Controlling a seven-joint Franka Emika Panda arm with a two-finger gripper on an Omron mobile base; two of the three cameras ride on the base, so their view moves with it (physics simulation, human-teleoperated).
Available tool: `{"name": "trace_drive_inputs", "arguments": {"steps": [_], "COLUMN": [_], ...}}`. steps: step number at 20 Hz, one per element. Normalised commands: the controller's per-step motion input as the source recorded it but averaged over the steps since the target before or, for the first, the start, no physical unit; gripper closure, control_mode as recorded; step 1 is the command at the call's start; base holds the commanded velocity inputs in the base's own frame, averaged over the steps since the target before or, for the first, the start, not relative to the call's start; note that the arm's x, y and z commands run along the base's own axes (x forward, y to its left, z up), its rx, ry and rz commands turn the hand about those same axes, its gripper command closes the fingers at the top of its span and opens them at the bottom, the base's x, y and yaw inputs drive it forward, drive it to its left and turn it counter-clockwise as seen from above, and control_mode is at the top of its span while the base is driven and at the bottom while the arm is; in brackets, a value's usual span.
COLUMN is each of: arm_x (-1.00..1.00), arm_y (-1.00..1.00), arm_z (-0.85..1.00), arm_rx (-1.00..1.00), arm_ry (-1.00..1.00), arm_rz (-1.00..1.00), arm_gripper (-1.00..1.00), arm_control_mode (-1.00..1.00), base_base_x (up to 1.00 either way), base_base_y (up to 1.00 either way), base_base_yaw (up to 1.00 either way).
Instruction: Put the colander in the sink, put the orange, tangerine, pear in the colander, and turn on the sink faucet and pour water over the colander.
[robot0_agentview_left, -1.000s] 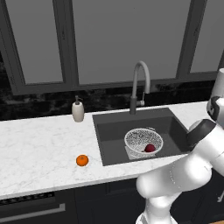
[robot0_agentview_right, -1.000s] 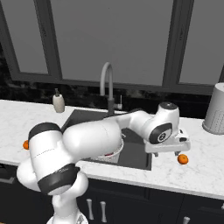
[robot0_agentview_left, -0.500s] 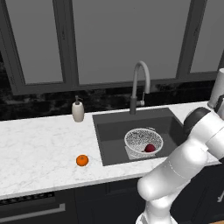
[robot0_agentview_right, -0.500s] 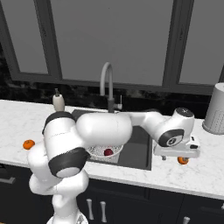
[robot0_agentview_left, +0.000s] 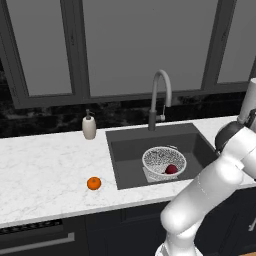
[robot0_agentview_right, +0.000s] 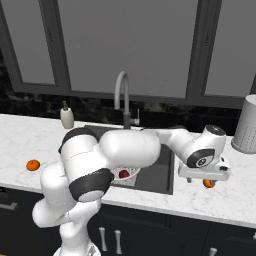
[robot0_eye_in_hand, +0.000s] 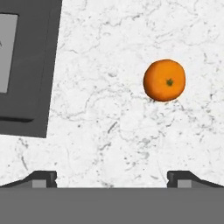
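Orange fruit (robot0_eye_in_hand: 164, 80): 1, upper right of the hand view, lying on the marble surface (robot0_eye_in_hand: 113, 127), apart from the gripper (robot0_eye_in_hand: 112, 177). Gripper: tips spread wide at the bottom corners, released, holding nothing; in the right base view it hangs at centre right (robot0_agentview_right: 204, 176) just above the same fruit (robot0_agentview_right: 209, 183). Sink (robot0_agentview_left: 150, 150): dark basin, centre of the left base view. Colander (robot0_agentview_left: 164, 162): 1, inside the sink, containing 1 pear (robot0_agentview_left: 171, 169). Sink faucet (robot0_agentview_left: 159, 97): behind the basin, upright. Second orange fruit (robot0_agentview_left: 93, 183): 1, on the surface left of the sink. Soap bottle (robot0_agentview_left: 89, 126): 1, at the wall.
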Motion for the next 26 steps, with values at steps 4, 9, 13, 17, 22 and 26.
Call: {"name": "trace_drive_inputs", "arguments": {"steps": [4, 9, 13, 17, 22, 26], "arm_x": [0.31, 0.22, 0.16, 0.18, 0.16, 0.18], "arm_y": [0.00, -0.09, -0.08, -0.11, -0.12, -0.11], "arm_z": [-0.26, -0.22, -0.29, -0.33, -0.31, -0.25], "arm_rx": [0.00, 0.00, 0.00, 0.00, 0.00, 0.00], "arm_ry": [0.00, 0.00, 0.00, 0.00, 0.00, 0.00], "arm_rz": [0.00, 0.00, 0.00, 0.00, 0.00, 0.00], "arm_gripper": [-1.00, -1.00, -1.00, -1.00, -1.00, -1.00], "arm_control_mode": [-1.00, -1.00, -1.00, -1.00, -1.00, -1.00], "base_base_x": [0.00, 0.00, 0.00, 0.00, 0.00, 0.00], "base_base_y": [0.00, 0.00, 0.00, 0.00, 0.00, 0.00], "base_base_yaw": [0.00, 0.00, 0.00, 0.00, 0.00, 0.00]}}
